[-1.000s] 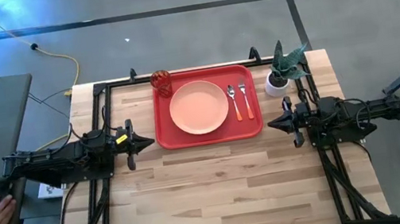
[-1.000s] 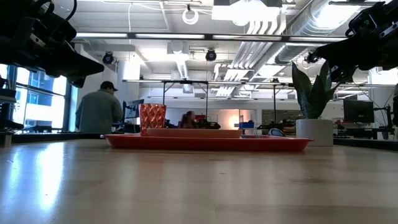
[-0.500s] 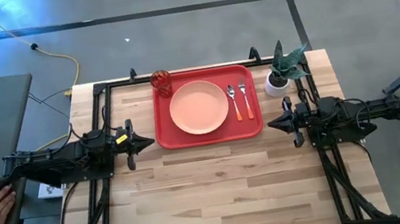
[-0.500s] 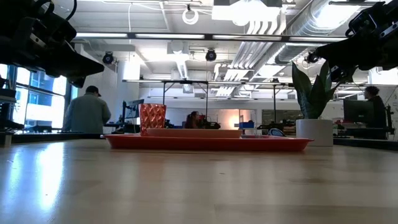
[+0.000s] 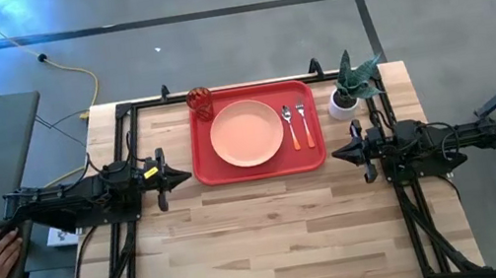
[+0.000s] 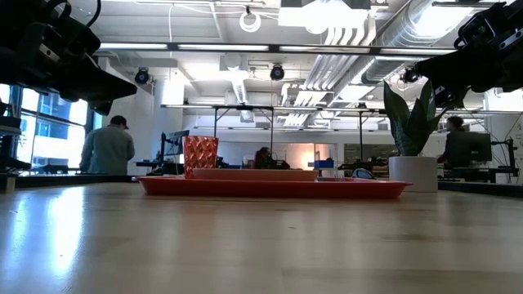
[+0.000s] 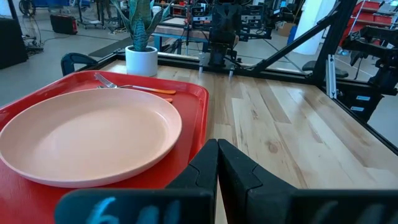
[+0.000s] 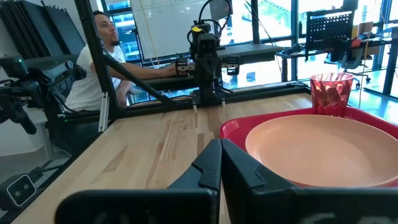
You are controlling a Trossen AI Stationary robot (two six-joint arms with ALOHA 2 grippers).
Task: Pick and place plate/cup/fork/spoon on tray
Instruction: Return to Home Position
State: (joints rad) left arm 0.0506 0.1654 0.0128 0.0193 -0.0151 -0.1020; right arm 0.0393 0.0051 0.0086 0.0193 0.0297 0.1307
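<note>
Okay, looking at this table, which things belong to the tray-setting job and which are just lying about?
Part of the job:
tray
plate, on the tray
cup, in the tray's corner
spoon and fork, side by side on the tray

Just lying about:
potted plant, on the table beside the tray
yellow cable, on the floor

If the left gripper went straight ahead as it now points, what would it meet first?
Probably the tray: the left gripper, fingers shut, points at its near edge, with the plate beyond. Its height above the table is unclear, so it might pass over the rim.
</note>
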